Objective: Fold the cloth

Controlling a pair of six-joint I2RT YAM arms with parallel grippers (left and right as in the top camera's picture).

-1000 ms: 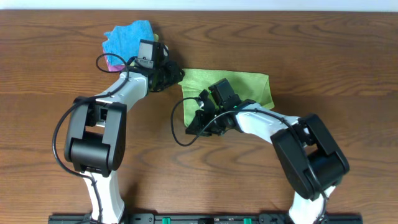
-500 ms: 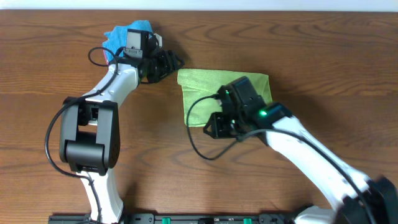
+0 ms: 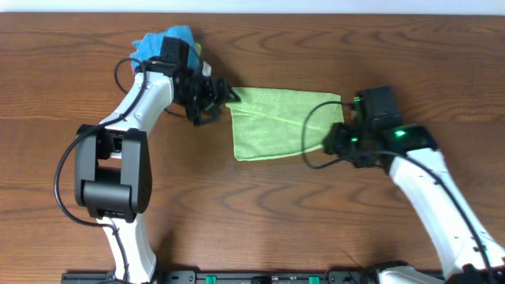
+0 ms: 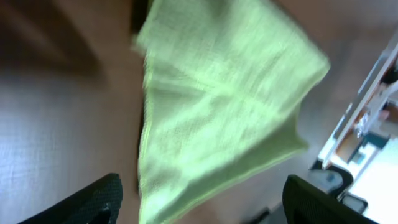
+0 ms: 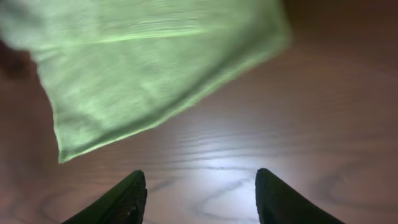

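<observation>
While cloth (image 3: 276, 124) lies flat, left end effector (image 3: 215, 99) beside it, jaws apart

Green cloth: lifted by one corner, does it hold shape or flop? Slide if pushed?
Likely floppy: the cloth lies flat with a soft crease, so a lifted corner would probably drape. Looks thin, so probably light. Pushed on the wooden table, it may bunch rather than slide.

Right gripper (image 3: 334, 143), earlier shut at the front-left edge of the lime-green microfibre cloth (image 3: 276, 126), now stands at its right edge with jaws parted. Left gripper (image 3: 215, 99) jaws stand wider, empty, at the cloth's far-left corner.
</observation>
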